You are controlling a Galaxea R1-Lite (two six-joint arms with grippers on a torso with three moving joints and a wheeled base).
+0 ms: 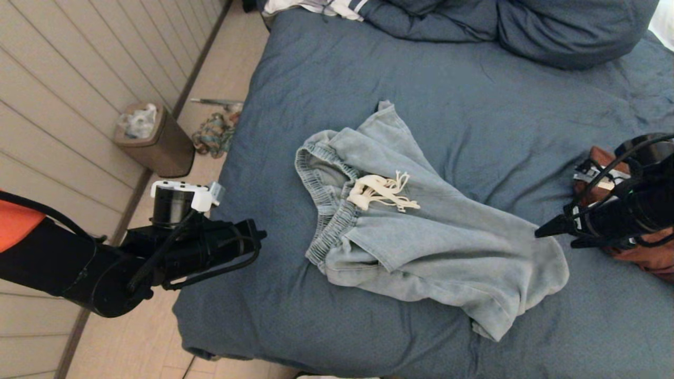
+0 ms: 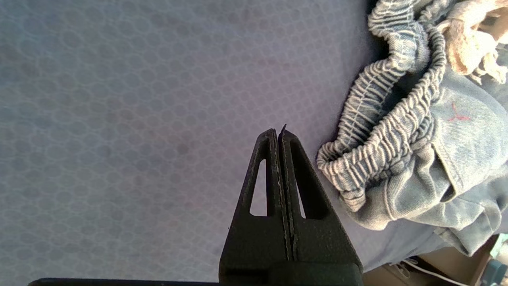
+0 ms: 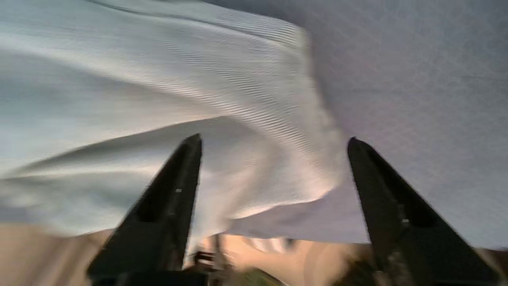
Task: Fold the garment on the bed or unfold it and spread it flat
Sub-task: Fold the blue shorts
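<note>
The garment [image 1: 421, 231] is a pair of light blue-grey shorts with a ribbed elastic waistband [image 2: 381, 131] and a cream drawstring [image 1: 382, 192]. It lies crumpled in the middle of the bed [image 1: 474, 105], which has a slate-blue cover. My left gripper [image 2: 278, 131] is shut and empty; it hovers over bare cover just left of the waistband, near the bed's left edge [image 1: 258, 235]. My right gripper [image 3: 274, 140] is open, its fingers spread over the shorts' right hem [image 3: 158, 79]. In the head view it sits at the garment's right end [image 1: 555, 237], holding nothing.
Bunched blue duvet and pillows [image 1: 526, 26] and a white striped garment [image 1: 316, 6] lie at the head of the bed. A rust-brown item [image 1: 647, 252] sits on the bed under my right arm. On the floor to the left stand a brown bin [image 1: 158, 139] and some clutter [image 1: 213, 134].
</note>
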